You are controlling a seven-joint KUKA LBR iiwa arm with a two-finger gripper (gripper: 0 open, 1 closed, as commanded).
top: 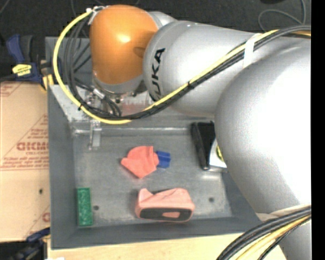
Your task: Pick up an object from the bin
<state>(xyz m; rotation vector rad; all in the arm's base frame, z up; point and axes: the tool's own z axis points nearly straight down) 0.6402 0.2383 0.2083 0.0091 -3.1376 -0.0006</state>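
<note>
My gripper (94, 136) hangs low over the bin's back left corner, below the orange wrist cover, with bare bin floor under it. Nearest to it, in the middle of the bin, lies a crumpled coral-red cloth (139, 162), and a small blue piece (163, 158) touches its right side. Both lie to the right of the gripper and nearer the front, apart from it. A pink pouch-like thing with a black base (165, 205) rests in front of the cloth.
A green rectangular block (84, 206) lies along the left wall at the front. A black oblong thing (203, 143) sits at the right, partly under the arm, with a white and yellow scrap (220, 160) beside it. The big silver arm covers the bin's back right.
</note>
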